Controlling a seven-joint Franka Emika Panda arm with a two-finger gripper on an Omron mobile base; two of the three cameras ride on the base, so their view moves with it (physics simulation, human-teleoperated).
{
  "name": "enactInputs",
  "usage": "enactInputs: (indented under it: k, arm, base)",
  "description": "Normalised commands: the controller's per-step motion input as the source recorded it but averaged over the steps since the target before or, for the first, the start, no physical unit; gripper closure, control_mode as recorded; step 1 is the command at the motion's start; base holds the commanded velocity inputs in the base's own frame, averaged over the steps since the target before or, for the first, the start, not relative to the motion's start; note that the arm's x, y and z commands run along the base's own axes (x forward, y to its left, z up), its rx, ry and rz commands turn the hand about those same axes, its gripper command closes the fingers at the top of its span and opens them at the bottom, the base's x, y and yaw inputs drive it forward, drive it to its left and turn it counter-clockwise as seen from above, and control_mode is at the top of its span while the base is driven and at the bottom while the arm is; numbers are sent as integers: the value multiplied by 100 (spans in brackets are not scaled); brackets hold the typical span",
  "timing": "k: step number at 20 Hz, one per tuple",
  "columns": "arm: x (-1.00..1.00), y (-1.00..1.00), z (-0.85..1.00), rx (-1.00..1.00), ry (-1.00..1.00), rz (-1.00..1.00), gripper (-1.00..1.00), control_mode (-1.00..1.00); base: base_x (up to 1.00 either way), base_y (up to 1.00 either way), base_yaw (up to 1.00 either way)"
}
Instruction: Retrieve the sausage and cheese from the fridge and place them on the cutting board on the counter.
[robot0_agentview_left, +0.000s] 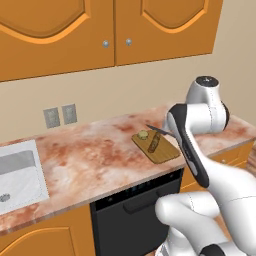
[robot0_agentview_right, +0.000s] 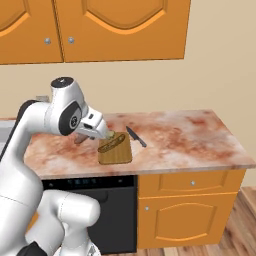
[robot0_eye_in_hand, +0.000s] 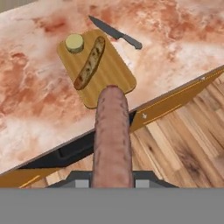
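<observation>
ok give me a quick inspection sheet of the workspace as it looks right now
surface: marbled counter, bare apart from the board area
job's things: sausage gripped in the air, not yet on the cutting board; cheese sits at one corner of the board
clutter: long browned stick-shaped food lying on the board beside the cheese; knife on the counter next to the board
grippers: pincer shut on the sausage, near the board
cables: nothing seen
surroundings: sink, wall outlets, orange upper cabinets, black dishwasher, wood floor
</observation>
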Motion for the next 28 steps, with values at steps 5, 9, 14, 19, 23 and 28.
enactInputs:
  k: [5,9,14,19,23,28]
  arm:
    - [20,-36,-48,12,0,-28,100,-100]
    - [24,-8,-37,8,0,-20,100,-100]
    - [83,4,-38,1,0,-5,100,-100]
    - [93,27,-32,0,1,0,100,-100]
    - [33,0,-26,0,7,0,100,-100]
    - [0,0,-27,0,9,0,100,-100]
  base:
    - [0,0,0]
    - [0,0,0]
    - [0,0,0]
    - [0,0,0]
    - [0,0,0]
    - [0,0,0]
